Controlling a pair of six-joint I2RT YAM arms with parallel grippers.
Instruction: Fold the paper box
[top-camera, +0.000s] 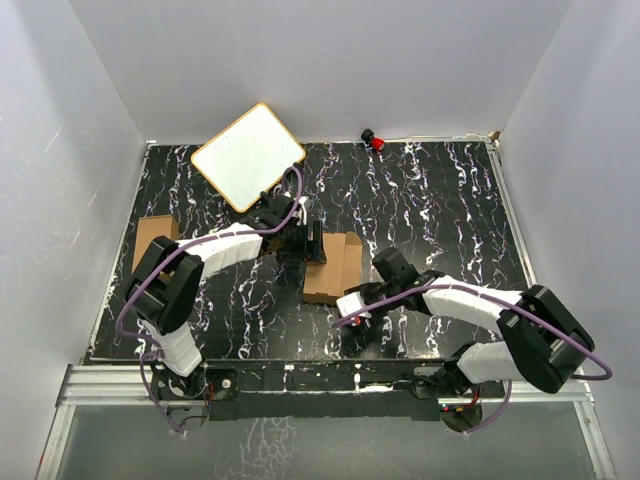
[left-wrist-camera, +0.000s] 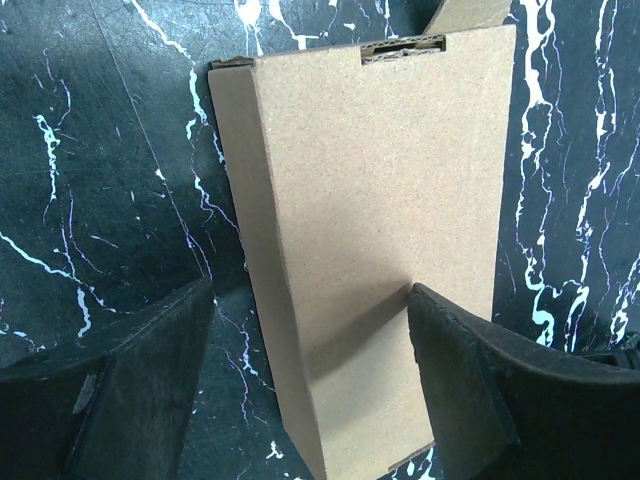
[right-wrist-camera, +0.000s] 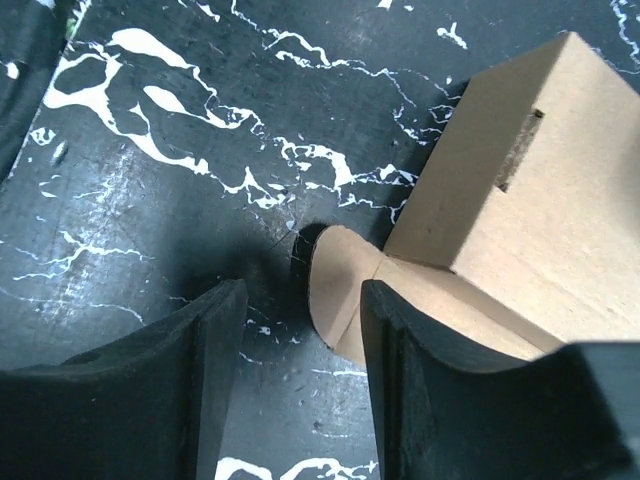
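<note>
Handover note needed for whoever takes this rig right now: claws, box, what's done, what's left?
Left claw: open over the box, not gripping.
Right claw: open at the box's rounded end tab, not clamped.
Box: lies flat between the claws.
Done: body formed into a carton.
Left: probably tuck in that loose tab to close the end.

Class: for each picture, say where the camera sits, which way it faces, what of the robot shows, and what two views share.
Top external: above and behind the arms, looking down on the table; both arms show.
Left wrist: on the left arm, looking down at the paper box; left gripper shows.
Right wrist: on the right arm, looking down at the box's end flap; right gripper shows.
Shared: both wrist views show the box.
</note>
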